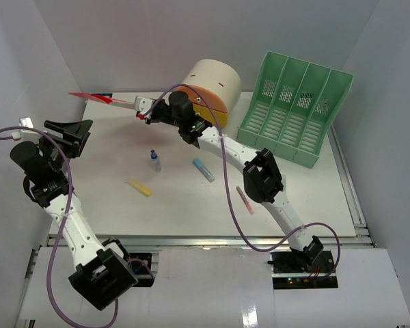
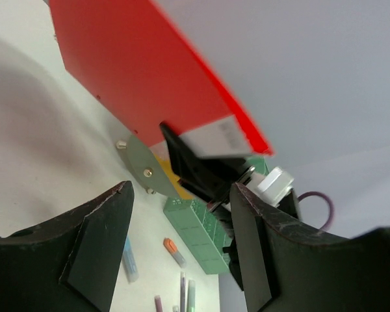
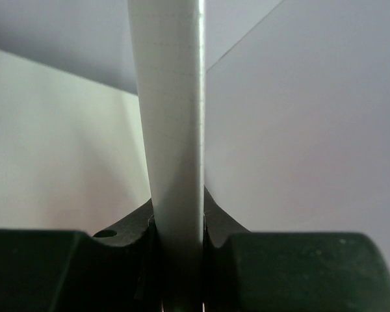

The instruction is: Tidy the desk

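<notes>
Looking outward from the arm bases, we first meet the desk [image 1: 116,219], whose white top runs from its front rail back to the cream round drawer unit [image 1: 215,78] at the far edge. On the desk, nearer to us than the unit, lie a pink pen [image 1: 244,200], a yellow marker [image 1: 139,187], a blue marker [image 1: 203,169] and a small bottle [image 1: 153,161], all apart from one another. Well left of the unit, the left gripper [image 1: 75,134] hangs with its jaws spread wide, holding nothing. Just left of the unit, the right gripper [image 1: 142,111] is clamped tight on the white edge of a thin red folder [image 1: 99,99] that juts away from the unit. Just right of the unit stands a green file rack [image 1: 294,113].
</notes>
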You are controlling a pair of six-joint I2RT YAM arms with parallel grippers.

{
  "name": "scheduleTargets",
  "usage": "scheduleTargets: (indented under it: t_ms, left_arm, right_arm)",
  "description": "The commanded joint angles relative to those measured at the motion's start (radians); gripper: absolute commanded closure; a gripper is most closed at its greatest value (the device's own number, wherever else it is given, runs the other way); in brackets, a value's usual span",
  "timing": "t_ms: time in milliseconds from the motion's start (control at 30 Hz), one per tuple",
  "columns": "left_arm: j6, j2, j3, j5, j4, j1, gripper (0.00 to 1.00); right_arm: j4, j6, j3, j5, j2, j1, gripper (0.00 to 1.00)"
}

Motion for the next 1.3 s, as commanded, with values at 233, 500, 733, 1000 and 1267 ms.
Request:
scheduleTargets:
  t_ms: [233, 500, 733, 1000, 1267]
  left_arm:
    - [-0.026, -0.068, 0.070, -0.019, 0.003, -0.079, 0.28]
    - [0.156, 0.041, 0.122, -0.288, 0.004, -0.577, 0.28]
    - [0.304, 0.107, 0.173, -0.508, 0.055, -1.020, 0.27]
    - [0.472, 0.310, 0.386, -0.727, 0.130, -1.346, 0.25]
    - [0.452, 0.390, 0.508, -0.914, 0.199, -1.479, 0.02]
  right_arm:
    - [0.117, 0.306, 0.132, 0.067, -0.265, -0.063, 0.92]
    - [-0.061, 0.482, 0.055, 0.072, -0.471, -0.203, 0.92]
    - [-0.197, 0.506, -0.203, 0.080, -0.752, -0.361, 0.92]
    - [-0.226, 0.343, -0.538, 0.180, -1.024, -0.423, 0.92]
    - [-0.216, 0.269, -0.829, 0.309, -1.220, -0.436, 0.92]
